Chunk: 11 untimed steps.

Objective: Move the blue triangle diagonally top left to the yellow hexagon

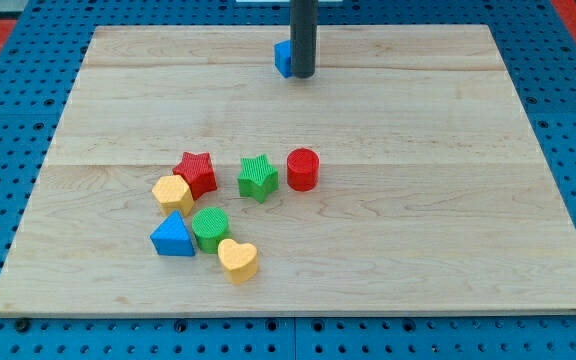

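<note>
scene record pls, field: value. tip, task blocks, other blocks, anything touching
tip: my tip at the view's top, against the right side of a blue block, far from the cluster
target: blue triangle, lower left of the cluster
reference: yellow hexagon, directly above the triangle, close to it
others: red star, green star, red cylinder, green cylinder, yellow heart
contacts: hexagon touches red star; green cylinder touches triangle
surface: wooden board

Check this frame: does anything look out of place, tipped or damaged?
Nothing is damaged or tipped. One blue block sits alone near the view's top, partly hidden behind my tip, far from the cluster around the blue triangle and yellow hexagon.
</note>
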### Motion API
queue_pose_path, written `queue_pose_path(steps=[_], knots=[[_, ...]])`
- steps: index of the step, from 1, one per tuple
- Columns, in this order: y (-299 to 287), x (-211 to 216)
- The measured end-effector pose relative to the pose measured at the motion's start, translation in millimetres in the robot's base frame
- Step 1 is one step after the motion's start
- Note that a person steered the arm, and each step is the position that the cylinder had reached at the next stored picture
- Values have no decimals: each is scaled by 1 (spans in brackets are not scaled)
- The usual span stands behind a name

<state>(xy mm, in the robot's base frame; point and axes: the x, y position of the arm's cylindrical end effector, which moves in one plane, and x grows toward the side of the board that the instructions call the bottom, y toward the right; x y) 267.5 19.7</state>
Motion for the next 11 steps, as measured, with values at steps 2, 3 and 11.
queue_pose_path(steps=[2,3,11], knots=[[38,54],[74,156],[-172,254]])
